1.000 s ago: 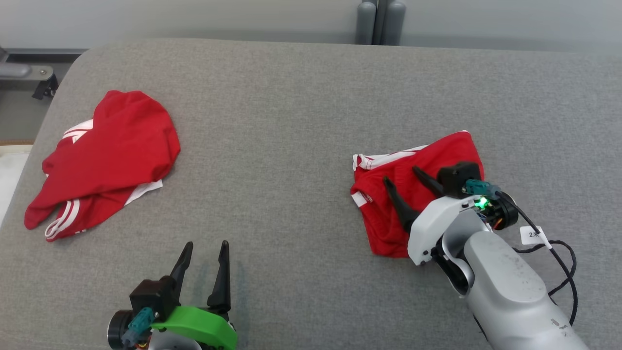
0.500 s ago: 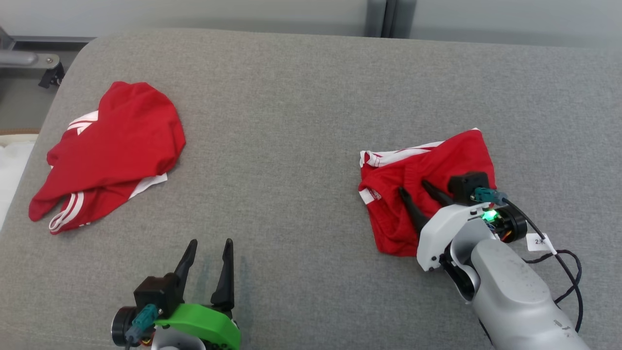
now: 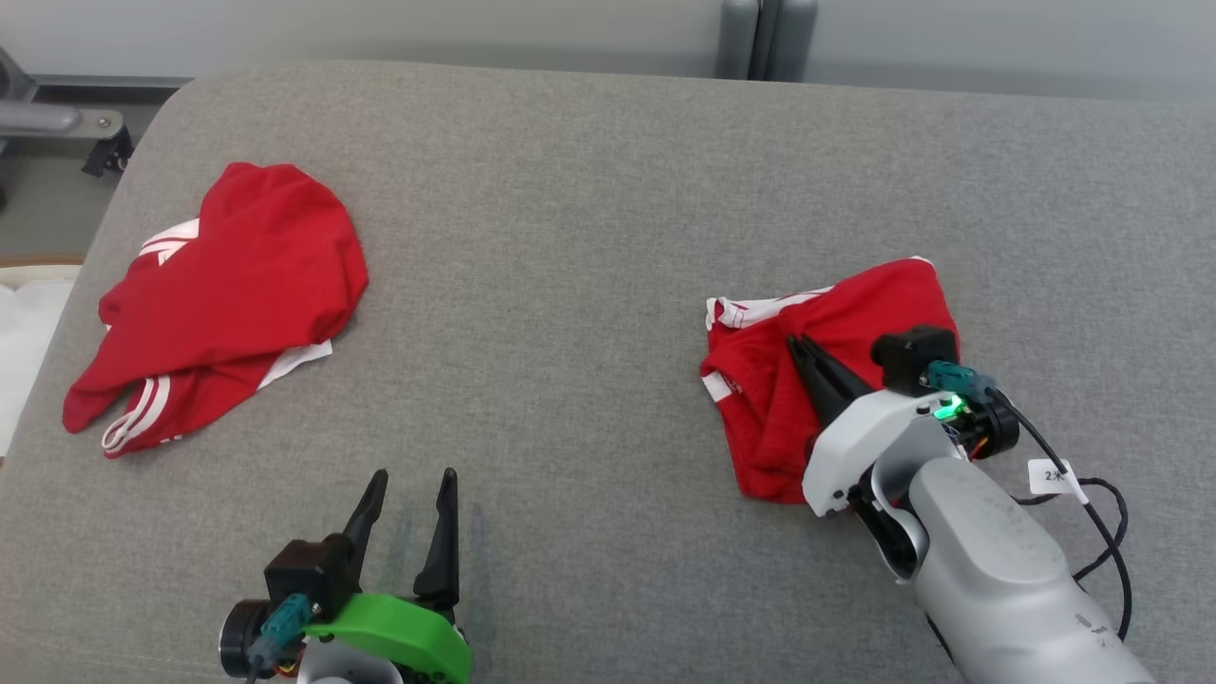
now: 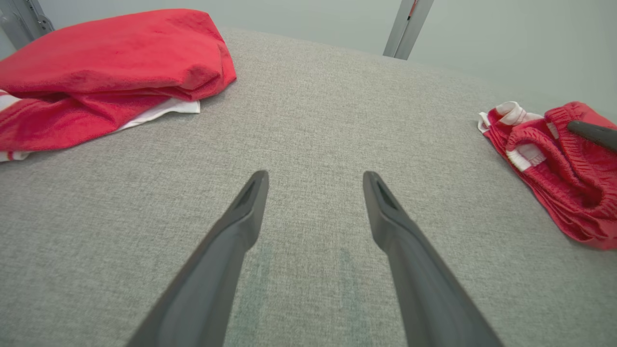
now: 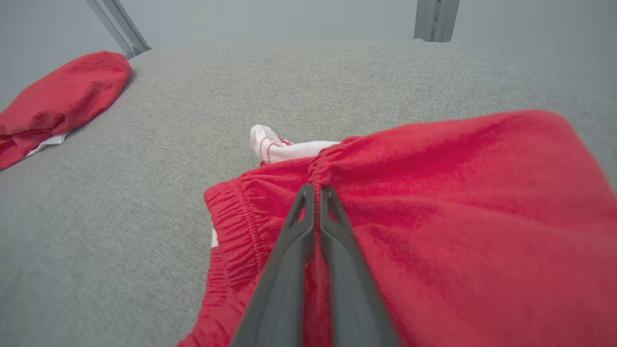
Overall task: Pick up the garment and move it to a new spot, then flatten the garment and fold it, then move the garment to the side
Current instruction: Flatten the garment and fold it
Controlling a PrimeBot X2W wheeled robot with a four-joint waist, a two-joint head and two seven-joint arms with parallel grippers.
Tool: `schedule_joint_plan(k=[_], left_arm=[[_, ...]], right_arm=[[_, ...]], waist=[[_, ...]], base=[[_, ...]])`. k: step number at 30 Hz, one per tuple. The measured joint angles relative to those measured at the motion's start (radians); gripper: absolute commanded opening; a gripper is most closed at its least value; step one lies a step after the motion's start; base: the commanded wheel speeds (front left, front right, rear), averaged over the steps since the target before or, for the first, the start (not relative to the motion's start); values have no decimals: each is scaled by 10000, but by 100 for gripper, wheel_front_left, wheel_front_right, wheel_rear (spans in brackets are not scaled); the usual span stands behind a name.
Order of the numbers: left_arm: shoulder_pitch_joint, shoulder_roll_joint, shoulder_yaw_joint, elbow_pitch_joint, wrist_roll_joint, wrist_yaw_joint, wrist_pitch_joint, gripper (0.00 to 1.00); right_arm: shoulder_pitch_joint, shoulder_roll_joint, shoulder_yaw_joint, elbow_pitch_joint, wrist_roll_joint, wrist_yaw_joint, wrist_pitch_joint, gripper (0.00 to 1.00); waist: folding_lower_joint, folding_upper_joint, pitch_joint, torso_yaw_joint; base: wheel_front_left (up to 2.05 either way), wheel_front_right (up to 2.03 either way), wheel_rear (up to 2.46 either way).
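Observation:
A red garment (image 3: 860,313) with white trim lies crumpled on the right of the grey padded surface; the left wrist view has it (image 4: 564,164) at the right edge. My right gripper (image 3: 796,344) is shut on a pinched ridge of its cloth near the elastic waistband, and the right wrist view shows red fabric (image 5: 434,193) squeezed between the closed fingers at my right gripper (image 5: 315,189). At the lower left my left gripper (image 3: 414,477) is open over bare padding, its fingers spread wide in the left wrist view around my left gripper (image 4: 315,176).
A second red garment (image 3: 228,285) with white stripes lies bunched at the far left (image 4: 106,62) (image 5: 53,101). The grey surface (image 3: 570,285) ends at a rounded far edge, with metal posts (image 3: 765,38) behind and a bracket (image 3: 57,119) beyond its left corner.
My right gripper's fingers have closed, from spread apart over the garment to pinching its cloth into a ridge. The head camera shifted a little. The left gripper has not moved.

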Motion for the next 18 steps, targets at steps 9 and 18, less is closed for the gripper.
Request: schedule_joint_plan(k=[9, 18], left_arm=[[6, 0, -33, -69, -6, -25, 0, 100], [-8, 0, -92, 52, -15, -17, 0, 100]], right_arm=[[-164, 2, 936, -953, 654, 0, -184, 0], [-142, 0, 1960, -575, 1020, 0, -180, 12]], waist=[[0, 0, -76, 41], [0, 0, 80, 198]], base=[[0, 0, 0], [0, 0, 0]])
